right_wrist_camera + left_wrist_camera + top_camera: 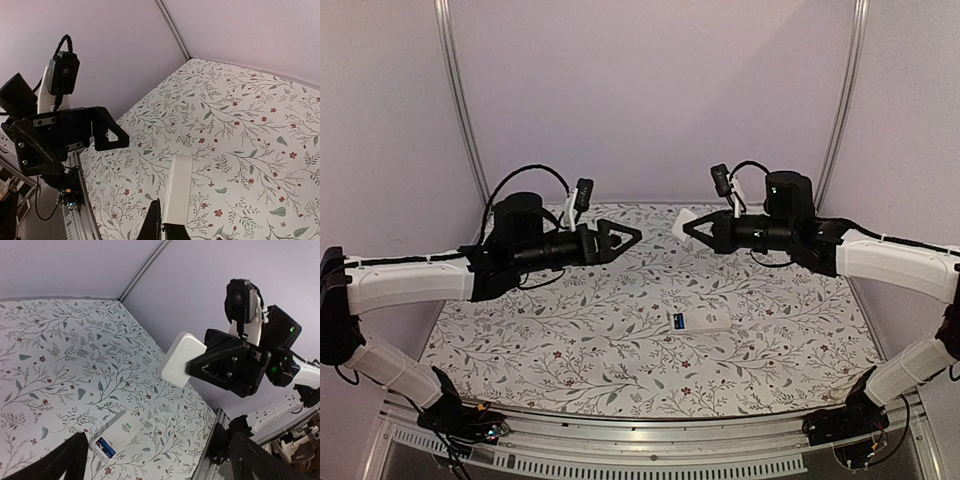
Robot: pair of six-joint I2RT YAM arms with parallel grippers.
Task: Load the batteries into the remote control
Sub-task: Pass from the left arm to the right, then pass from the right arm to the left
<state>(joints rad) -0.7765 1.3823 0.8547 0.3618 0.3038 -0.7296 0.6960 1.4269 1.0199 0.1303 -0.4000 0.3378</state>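
From above, the remote control (701, 321) lies flat on the flowered table (520, 340), right of the middle, its long axis about from 9 to 3 o'clock; a small blue patch (678, 321) sits at its 9 o'clock end, too small to tell if it is one of the batteries, and I find no loose battery on the cloth. The right gripper (690, 229) hangs in the air with the remote at its 6 o'clock and pinches a flat white cover piece (681, 222); the left gripper (633, 237), jaws spread and empty, has the remote at about 5 o'clock, so I judge the right arm a little nearer. In the left wrist view the two dark fingers (70, 462) stand well apart; the remote is low between them, the cover opposite at 1 o'clock. In the right wrist view the cover stands on edge, clamped between closed jaws. Plain lilac walls (650, 90) close the room.
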